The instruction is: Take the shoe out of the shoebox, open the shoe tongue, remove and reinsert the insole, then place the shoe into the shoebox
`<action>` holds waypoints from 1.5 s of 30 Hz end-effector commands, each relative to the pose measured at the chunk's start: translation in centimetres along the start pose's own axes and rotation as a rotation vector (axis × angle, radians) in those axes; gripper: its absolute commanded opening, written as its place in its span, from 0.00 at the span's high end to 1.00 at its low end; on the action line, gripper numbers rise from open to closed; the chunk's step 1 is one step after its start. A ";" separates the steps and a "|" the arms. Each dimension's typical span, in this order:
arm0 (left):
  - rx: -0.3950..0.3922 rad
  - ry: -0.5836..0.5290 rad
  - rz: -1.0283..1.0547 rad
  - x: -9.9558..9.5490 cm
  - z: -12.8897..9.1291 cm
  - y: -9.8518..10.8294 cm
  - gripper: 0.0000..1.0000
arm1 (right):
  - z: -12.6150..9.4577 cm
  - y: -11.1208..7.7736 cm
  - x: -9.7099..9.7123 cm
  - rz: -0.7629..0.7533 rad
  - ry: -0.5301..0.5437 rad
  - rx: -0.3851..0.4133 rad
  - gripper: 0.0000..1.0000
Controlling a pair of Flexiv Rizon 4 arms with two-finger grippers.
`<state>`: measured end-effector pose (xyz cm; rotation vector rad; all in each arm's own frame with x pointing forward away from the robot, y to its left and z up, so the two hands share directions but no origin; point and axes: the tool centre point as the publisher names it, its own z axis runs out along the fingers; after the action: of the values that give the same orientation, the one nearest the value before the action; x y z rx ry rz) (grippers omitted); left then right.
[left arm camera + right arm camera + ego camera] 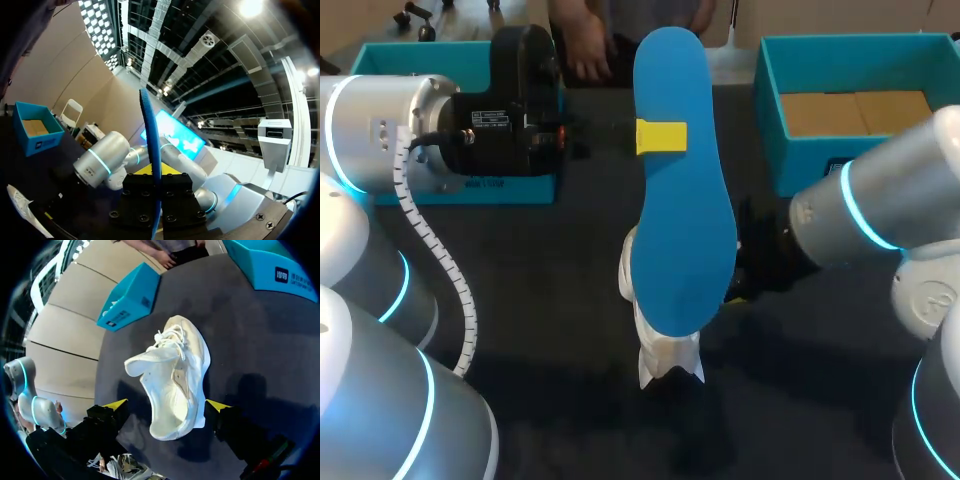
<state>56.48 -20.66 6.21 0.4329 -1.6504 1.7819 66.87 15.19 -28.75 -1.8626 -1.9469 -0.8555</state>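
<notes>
1. the blue insole (680, 200) is out of the shoe and held up in the air, high above the white shoe (175, 385). in the left wrist view it shows edge-on, running out along the fingers.
2. the left claw (156, 172) is clamped on the insole, with one finger on each face (a yellow tip shows against the blue in the head view).
3. the shoe lies on the dark table (540, 300) near its middle. its mouth gapes toward the right wrist camera and its laces are at the far end. in the head view the insole hides most of it.
4. the right claw (167, 405) sits low over the table with the shoe between its fingers, which stand wide apart. one yellow tip is just beside the shoe's edge and the other is clear of it, so it grips nothing.
5. the teal shoebox (770, 120) sits at the table's far right with brown card inside, apart from the shoe.
6. a second teal box (470, 188) sits at the far left, partly behind the left arm's wrist.
</notes>
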 end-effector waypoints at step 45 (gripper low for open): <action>0.022 -0.012 0.001 0.7 0.6 0.5 1.00 | -14.5 0.1 2.9 -0.024 0.436 0.010 0.00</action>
<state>56.48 -20.66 6.21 0.4330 -1.6502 1.7820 64.89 10.48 -17.28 -1.4810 -1.6973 -1.1465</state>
